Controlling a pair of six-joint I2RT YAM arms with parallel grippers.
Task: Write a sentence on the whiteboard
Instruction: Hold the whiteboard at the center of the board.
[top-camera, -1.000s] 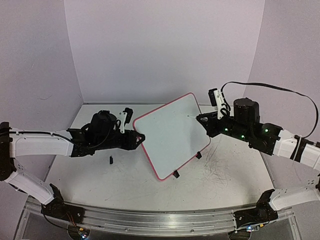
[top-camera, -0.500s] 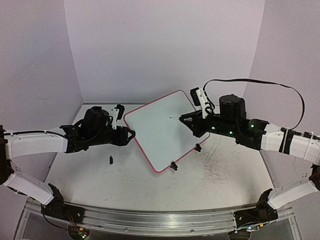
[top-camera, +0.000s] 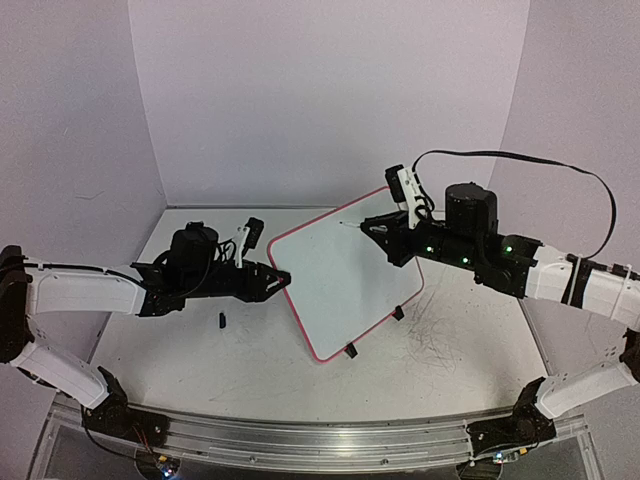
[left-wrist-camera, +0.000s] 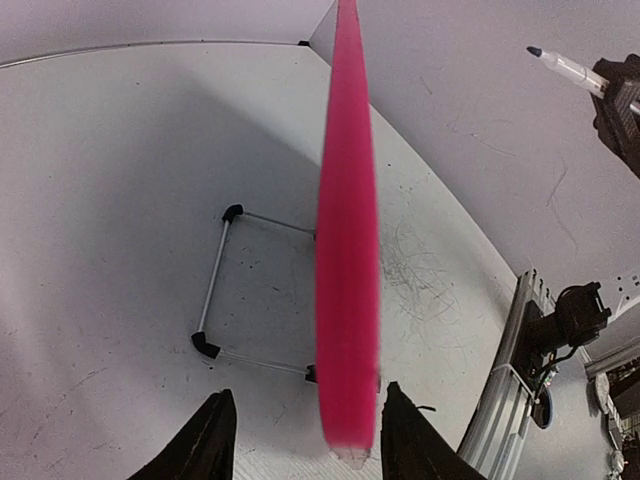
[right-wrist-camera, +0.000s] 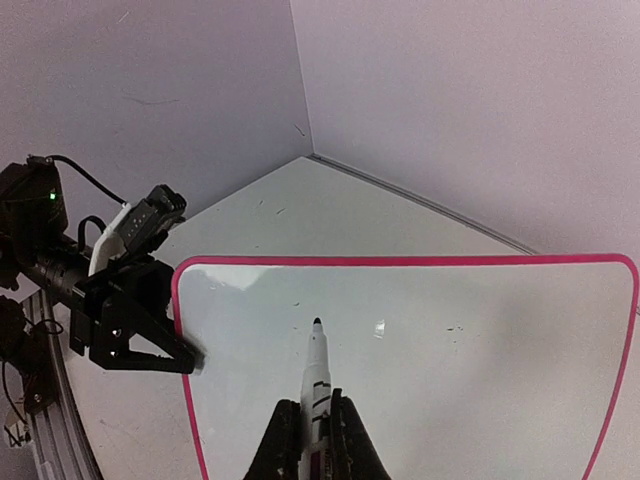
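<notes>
The whiteboard (top-camera: 345, 285), white with a pink rim, stands tilted mid-table on small black feet. Its face (right-wrist-camera: 450, 380) shows only a few tiny specks; the sentence is not in view. My left gripper (top-camera: 280, 279) sits at the board's left edge, its jaws astride the pink rim (left-wrist-camera: 347, 250) with a gap on each side, open (left-wrist-camera: 307, 392). My right gripper (right-wrist-camera: 312, 402) is shut on a white marker (right-wrist-camera: 317, 365) with a dark tip. The marker (top-camera: 350, 224) points at the board's upper part; whether the tip touches, I cannot tell.
A small black piece (top-camera: 221, 320) lies on the table left of the board. A thin wire stand (left-wrist-camera: 215, 290) with black feet sits under the board. Pen scribbles (top-camera: 440, 340) mark the table at the right. Walls close in behind and on both sides.
The board and my left gripper swung left, then back right to about where they began. My right gripper with the marker moved up and left, toward the board's top edge.
</notes>
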